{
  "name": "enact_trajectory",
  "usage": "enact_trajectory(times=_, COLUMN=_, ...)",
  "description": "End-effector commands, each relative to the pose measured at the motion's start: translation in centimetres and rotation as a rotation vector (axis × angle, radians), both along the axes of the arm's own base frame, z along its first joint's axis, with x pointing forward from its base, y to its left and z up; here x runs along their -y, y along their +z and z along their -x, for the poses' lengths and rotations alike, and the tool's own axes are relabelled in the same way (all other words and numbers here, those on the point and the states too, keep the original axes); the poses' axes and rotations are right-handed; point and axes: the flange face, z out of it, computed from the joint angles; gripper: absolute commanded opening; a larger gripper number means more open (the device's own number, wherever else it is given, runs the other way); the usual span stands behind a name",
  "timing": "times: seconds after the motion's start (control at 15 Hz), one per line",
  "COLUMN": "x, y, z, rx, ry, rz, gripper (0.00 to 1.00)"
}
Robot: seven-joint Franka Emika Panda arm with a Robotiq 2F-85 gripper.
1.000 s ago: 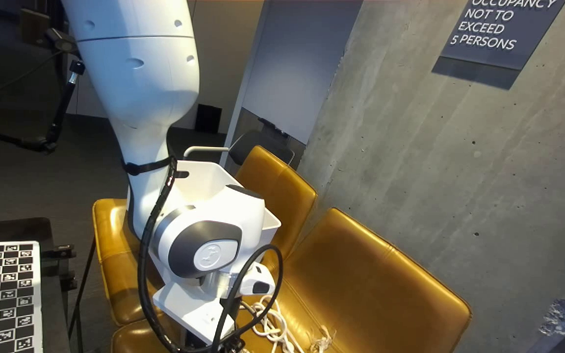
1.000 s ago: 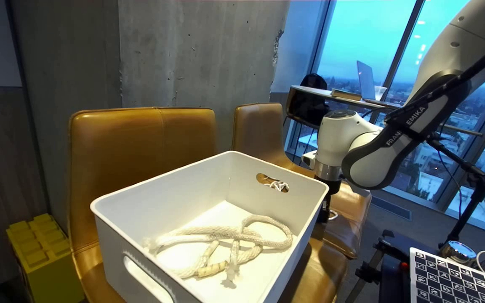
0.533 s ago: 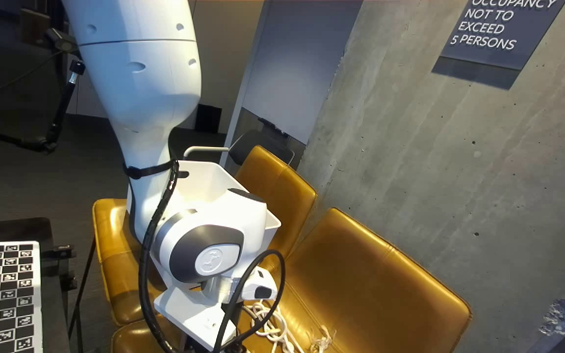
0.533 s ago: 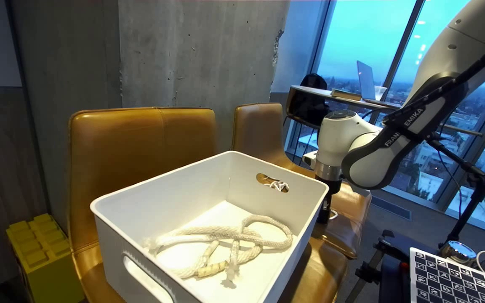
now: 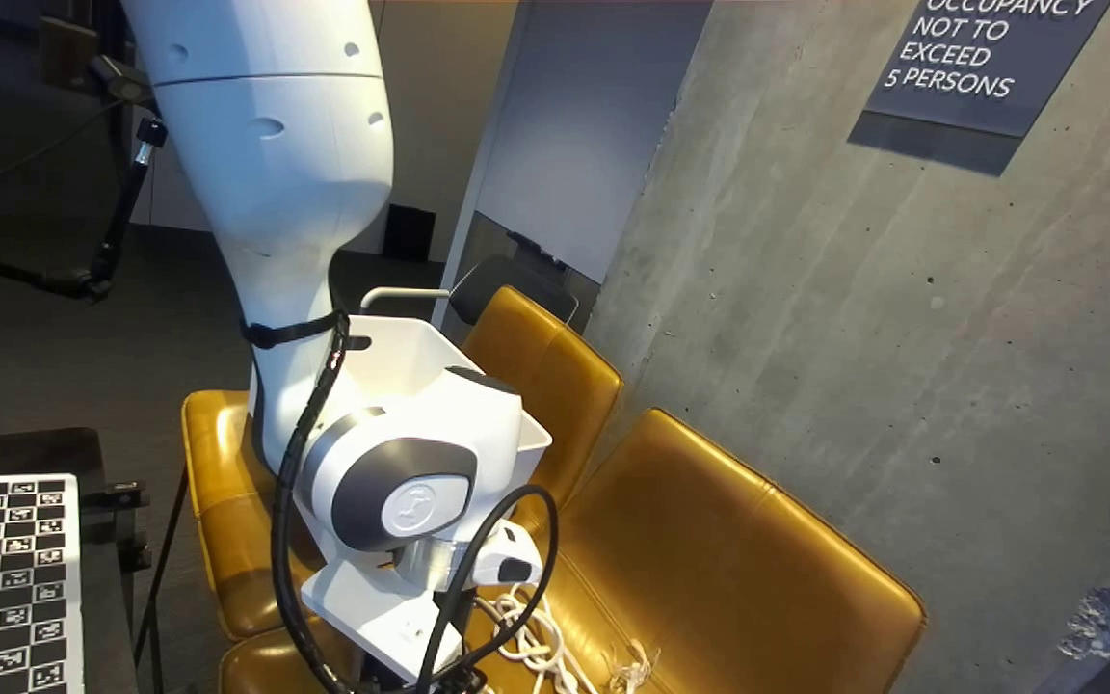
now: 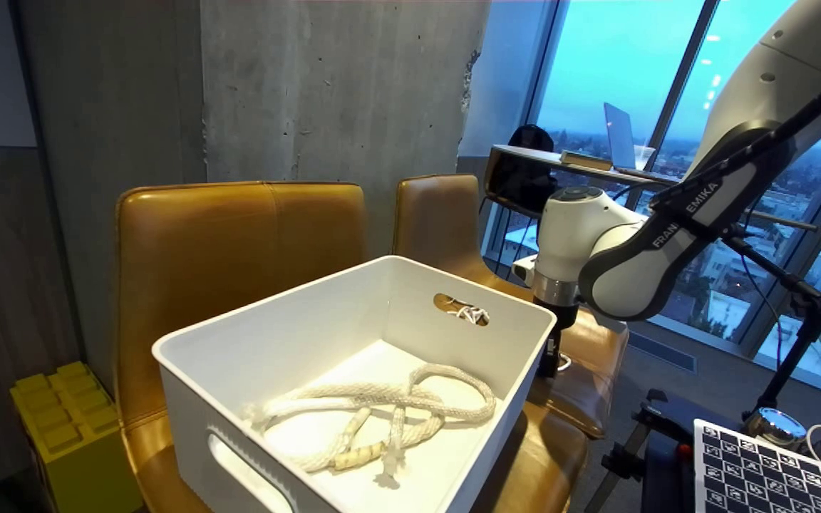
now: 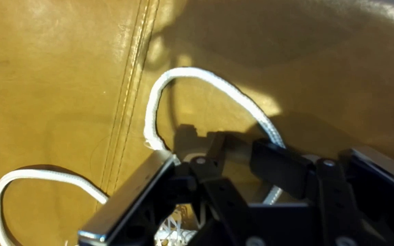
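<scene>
My gripper (image 7: 238, 153) points down over a tan leather chair seat (image 7: 63, 102). Its fingers stand apart, with seat showing between them. A white rope (image 7: 233, 91) lies in a loop on the seat; one strand passes behind the right finger, and I cannot tell whether they touch. A frayed white bundle (image 7: 174, 235) shows below the left finger. In an exterior view the rope (image 5: 538, 663) lies beside the wrist, and the fingers are hidden. In an exterior view the gripper (image 6: 549, 360) is partly hidden behind a white box (image 6: 296, 320) holding a thicker pale rope (image 6: 382, 390).
The box stands on a neighbouring tan chair (image 6: 239, 242), close to the gripper. A checkered board (image 5: 6, 588) lies on a dark stand beside the arm. A concrete wall (image 5: 834, 318) rises behind the chairs. A yellow block (image 6: 68, 427) stands beyond the box.
The arm dips slightly, then rises slightly. The ropes, box and chairs look unchanged.
</scene>
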Motion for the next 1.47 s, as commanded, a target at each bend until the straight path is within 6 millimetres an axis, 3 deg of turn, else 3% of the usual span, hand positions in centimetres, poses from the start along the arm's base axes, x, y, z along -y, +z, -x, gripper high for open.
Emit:
enact_trajectory(times=0.0, x=-2.3, y=1.5, z=1.3, rx=-0.002, ry=0.02, rz=-0.021, gripper=0.59)
enact_trajectory(times=0.2, x=-3.2, y=2.5, z=1.9, rx=0.0, ry=0.033, rz=-0.029, gripper=0.83)
enact_trajectory(times=0.4, x=-3.8, y=2.8, z=2.6, rx=-0.003, ry=0.039, rz=-0.034, gripper=1.0)
enact_trajectory(times=0.73, x=-4.8, y=3.1, z=3.6, rx=-0.012, ry=0.049, rz=-0.039, gripper=0.97)
enact_trajectory(times=1.0, x=-5.8, y=3.6, z=3.7, rx=-0.008, ry=0.07, rz=-0.031, gripper=0.82)
enact_trajectory(times=1.07, x=-6.1, y=3.9, z=3.5, rx=-0.002, ry=0.082, rz=-0.022, gripper=0.82)
enact_trajectory(times=1.13, x=-6.5, y=4.3, z=3.2, rx=0.002, ry=0.096, rz=-0.013, gripper=0.89)
enact_trajectory(times=1.2, x=-6.8, y=4.7, z=2.9, rx=0.007, ry=0.106, rz=0.002, gripper=0.88)
enact_trajectory(times=1.33, x=-7.5, y=5.5, z=2.6, rx=0.017, ry=0.129, rz=0.016, gripper=0.98)
enact_trajectory(times=1.4, x=-7.9, y=5.7, z=2.5, rx=0.021, ry=0.141, rz=0.021, gripper=0.97)
